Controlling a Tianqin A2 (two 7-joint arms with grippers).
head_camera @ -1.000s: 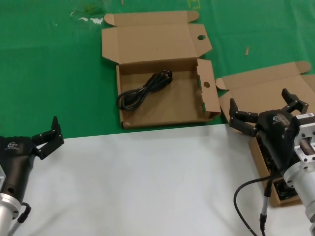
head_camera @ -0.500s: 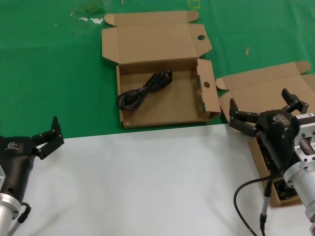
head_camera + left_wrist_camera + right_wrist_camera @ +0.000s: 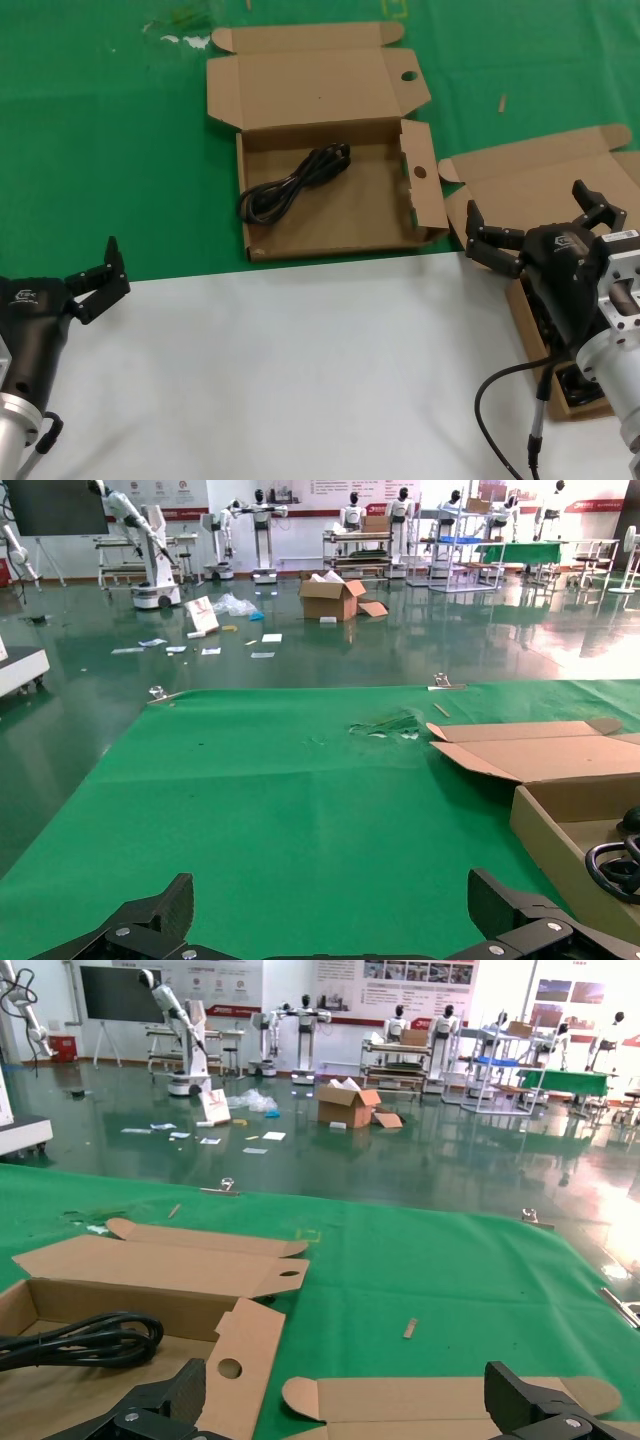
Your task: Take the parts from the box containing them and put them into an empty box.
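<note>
On the green mat at the far side of the worktop [image 3: 300,380], the wide shallow carton with finger holes [image 3: 390,235] sits open with one black cord bundle [image 3: 295,182] lying loose on its floor, left of centre. So the "empty" box already holds one part.

Source carton [image 3: 530,190] is at the right, lid folded back, mostly hidden behind the right arm. Something dark shows inside it below the arm; probably more cords, can't confirm.

Right gripper [image 3: 540,232] hangs over the folded-back lid of the source carton, fingers spread wide, holding nothing. Right wrist view shows both finger tips apart at the frame edge, with the holed flap [image 3: 232,1365] and the cord just past it.

Left gripper [image 3: 98,280] sits parked at the left edge where white surface meets green, fingers apart, empty. Well clear of both boxes.

Handling, my read:
- Cord looks light, limp and glossy-rubbery. It'll sag and may unloop if pinched on one strand.
- Better to close across the middle of the bundle, catching all strands, not a plug end.
- Rubber should grip fine against the pads; slip risk low, snag risk higher.
- Taller source walls mean a mostly vertical lift before traversing left, or a trailing loop could catch the rim or drag the carton.
- Cardboard is light, nothing pins it down.
</note>
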